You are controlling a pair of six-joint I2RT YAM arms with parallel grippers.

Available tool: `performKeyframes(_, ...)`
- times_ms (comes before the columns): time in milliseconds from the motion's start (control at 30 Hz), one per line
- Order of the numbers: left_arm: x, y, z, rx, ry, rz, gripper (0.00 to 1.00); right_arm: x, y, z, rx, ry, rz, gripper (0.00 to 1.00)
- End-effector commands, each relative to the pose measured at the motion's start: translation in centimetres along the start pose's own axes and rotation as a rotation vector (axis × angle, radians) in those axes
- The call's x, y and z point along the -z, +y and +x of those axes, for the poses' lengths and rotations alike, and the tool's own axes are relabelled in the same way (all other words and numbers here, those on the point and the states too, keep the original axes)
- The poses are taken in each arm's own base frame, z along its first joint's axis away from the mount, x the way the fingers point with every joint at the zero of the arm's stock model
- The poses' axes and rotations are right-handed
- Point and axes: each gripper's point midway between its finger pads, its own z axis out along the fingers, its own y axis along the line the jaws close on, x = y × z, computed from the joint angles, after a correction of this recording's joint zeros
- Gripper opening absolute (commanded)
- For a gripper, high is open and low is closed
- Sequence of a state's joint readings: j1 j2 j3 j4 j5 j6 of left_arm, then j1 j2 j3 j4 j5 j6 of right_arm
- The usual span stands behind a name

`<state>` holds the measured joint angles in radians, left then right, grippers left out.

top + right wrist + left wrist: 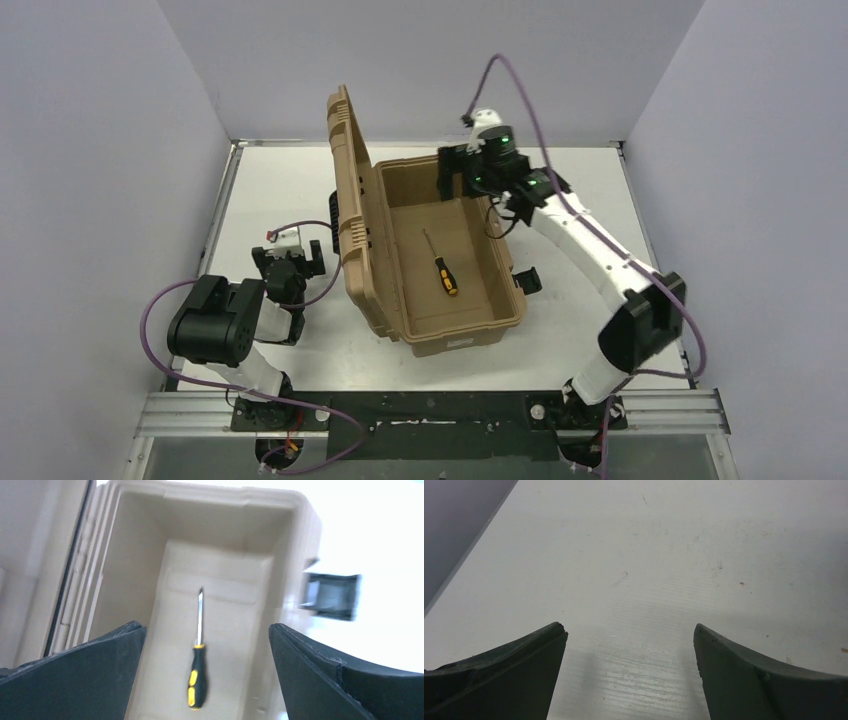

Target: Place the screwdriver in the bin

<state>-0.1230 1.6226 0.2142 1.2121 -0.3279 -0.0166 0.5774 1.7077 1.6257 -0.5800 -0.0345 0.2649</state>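
The right pincer point(206, 627) hangs above the far end of the open bin point(465, 328), looking down into it; its two dark fingers point(75, 680) are spread wide, with nothing between them and nothing touching them. The screwdriver point(441, 265) lies flat on the floor of the tan bin, roughly in the middle, clear of all four walls; its black-and-yellow handle points toward the arm bases and its thin silver shaft points toward the far end. From the right wrist camera the tool shows in the gap between the parted fingers, well below them. The ribbed lid point(350, 220) stands upright along the bin's left side; a black latch point(332, 596) sticks out from the right wall. The left pincer point(630, 627) is low over the white tabletop point(664, 555), to the left of the lid; its fingers are also apart, gripping nothing, with only bare scuffed surface between them.
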Motion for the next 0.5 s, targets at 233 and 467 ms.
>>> performKeyframes(233, -0.7, -0.3, -2.0, 0.027, -0.06, 0.005, 0.97, 8.6, -19.1, -1.4, -0.162, -0.444, 0.402, 1.0)
performKeyframes(467, -0.7, -0.3, -2.0, 0.03, -0.06, 0.006, 0.97, 8.1, -27.7, 10.1, -0.359, -0.405, 0.566, 1.0)
